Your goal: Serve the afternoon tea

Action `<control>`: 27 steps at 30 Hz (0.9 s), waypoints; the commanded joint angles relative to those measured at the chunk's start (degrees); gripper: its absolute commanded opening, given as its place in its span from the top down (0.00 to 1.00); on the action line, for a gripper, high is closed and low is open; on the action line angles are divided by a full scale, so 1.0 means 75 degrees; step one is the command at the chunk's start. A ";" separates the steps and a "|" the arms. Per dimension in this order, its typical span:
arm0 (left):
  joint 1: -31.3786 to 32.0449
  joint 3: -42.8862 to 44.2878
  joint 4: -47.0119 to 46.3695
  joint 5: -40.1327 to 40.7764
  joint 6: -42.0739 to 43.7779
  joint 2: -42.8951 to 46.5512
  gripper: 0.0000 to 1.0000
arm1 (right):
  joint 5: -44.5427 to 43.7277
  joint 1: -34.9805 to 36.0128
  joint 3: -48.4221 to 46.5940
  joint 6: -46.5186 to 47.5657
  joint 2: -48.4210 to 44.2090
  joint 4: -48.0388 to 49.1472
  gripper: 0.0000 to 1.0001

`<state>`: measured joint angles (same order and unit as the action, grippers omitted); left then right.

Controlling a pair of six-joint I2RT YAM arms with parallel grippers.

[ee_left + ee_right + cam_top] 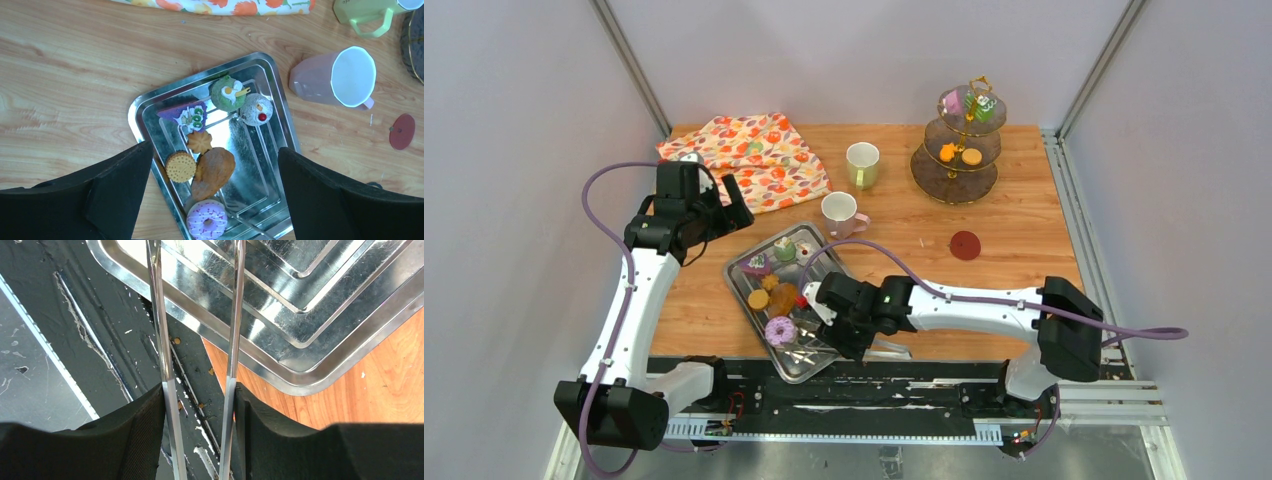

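A steel tray point(742, 283) holds a pink-iced donut point(779, 330), a round cookie point(758, 299), a brown cake point(783, 297), a purple cake point(756, 264) and a green cake point(784, 249). My right gripper point(197, 405) is closing on the long metal tongs point(161, 330) at the tray's near corner point(300, 370). My left gripper point(214, 150) is open and empty, high over the tray; the donut point(207, 218) shows below it. The pink mug point(837, 212) and pale-green mug point(862, 163) stand behind the tray.
A three-tier stand point(955, 185) at the back right carries orange cookies point(959, 154) and small cakes point(969, 104). An orange floral cloth point(749, 155) lies at the back left. A red coaster point(965, 245) lies right of the pink mug.
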<state>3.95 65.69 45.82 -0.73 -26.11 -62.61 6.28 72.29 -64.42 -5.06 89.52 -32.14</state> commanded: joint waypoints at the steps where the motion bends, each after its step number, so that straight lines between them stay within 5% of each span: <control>1: 0.0025 0.0119 0.0002 0.0074 0.0036 0.0116 0.00 | -0.0174 0.0170 -0.0294 0.0080 0.0126 0.0155 0.51; 4: 0.0025 0.0135 -0.0004 0.0078 0.0036 0.0128 0.00 | -0.0250 0.0163 -0.0241 0.0051 0.0039 0.0160 0.60; 11: 0.0025 0.0142 0.0005 0.0076 0.0036 0.0090 0.00 | -0.0464 0.0158 -0.0070 0.0086 -0.0505 -0.0056 0.99; 20: 0.0025 0.0340 0.0014 0.0106 0.0135 -0.0076 0.00 | -0.1023 -0.0191 -0.0146 0.0067 -0.1718 -0.1125 0.99; 27: 0.0025 0.0326 -0.0083 -0.0100 0.0124 -0.0163 0.00 | -0.1561 -0.2801 -0.0948 -0.0103 -0.3228 -0.2360 0.99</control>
<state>3.95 66.76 46.24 -0.40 -25.89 -63.35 -1.48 62.74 -65.89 -4.97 70.41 -43.51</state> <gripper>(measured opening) 0.999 0.190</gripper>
